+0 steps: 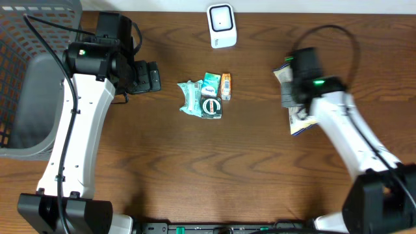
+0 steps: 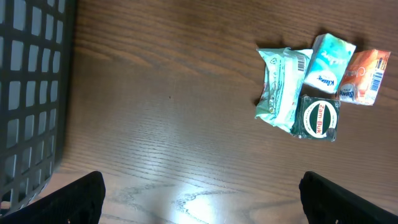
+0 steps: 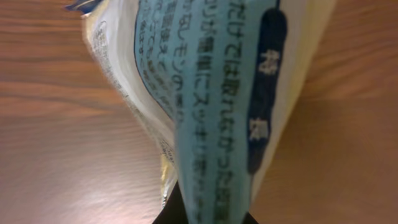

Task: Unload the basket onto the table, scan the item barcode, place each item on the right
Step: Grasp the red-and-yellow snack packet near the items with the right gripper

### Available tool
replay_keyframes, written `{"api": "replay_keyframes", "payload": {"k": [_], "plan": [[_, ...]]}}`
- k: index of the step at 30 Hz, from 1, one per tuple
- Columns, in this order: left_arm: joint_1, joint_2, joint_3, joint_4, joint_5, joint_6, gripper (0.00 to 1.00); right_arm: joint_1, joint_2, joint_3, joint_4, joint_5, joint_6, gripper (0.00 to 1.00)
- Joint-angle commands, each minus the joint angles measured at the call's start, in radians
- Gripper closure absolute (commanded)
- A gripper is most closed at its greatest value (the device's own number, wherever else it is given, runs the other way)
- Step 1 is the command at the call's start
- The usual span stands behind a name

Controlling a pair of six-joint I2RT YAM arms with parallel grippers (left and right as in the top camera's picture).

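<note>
My right gripper (image 3: 205, 214) is shut on a soft packet (image 3: 217, 93), white and yellow with a blue label and Japanese print, which fills the right wrist view. From overhead the packet (image 1: 300, 121) pokes out beside the right wrist at the right of the table. No barcode shows on it. The white scanner (image 1: 221, 26) stands at the back centre. My left gripper (image 2: 200, 199) hangs open over bare wood, left of a small pile of items (image 1: 207, 97).
The pile holds a pale green wipes pack (image 2: 280, 87) with a barcode, a teal tissue pack (image 2: 326, 62), an orange packet (image 2: 364, 76) and a dark green tin (image 2: 318, 117). A grey slotted basket (image 1: 26, 39) fills the far left.
</note>
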Motion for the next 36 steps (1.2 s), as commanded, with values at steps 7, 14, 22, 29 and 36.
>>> {"api": "replay_keyframes", "payload": {"k": [7,14,22,29,36], "plan": [[0.002,0.008,-0.001,-0.003,-0.005,0.005,0.02,0.261,0.257,0.003,0.003,0.446,0.152,0.99],[0.002,0.008,-0.001,-0.003,-0.005,0.005,0.02,0.364,0.208,0.059,-0.043,0.111,0.212,0.27],[0.002,0.008,-0.001,-0.003,-0.005,0.005,0.02,0.309,-0.012,0.191,-0.124,0.044,0.226,0.29],[0.002,0.008,-0.001,-0.003,-0.005,0.005,0.02,0.137,-0.026,0.169,-0.135,-0.154,0.136,0.33],[0.002,0.008,-0.001,-0.003,-0.005,0.005,0.02,0.062,0.2,0.141,-0.142,-0.512,-0.175,0.05]]}}
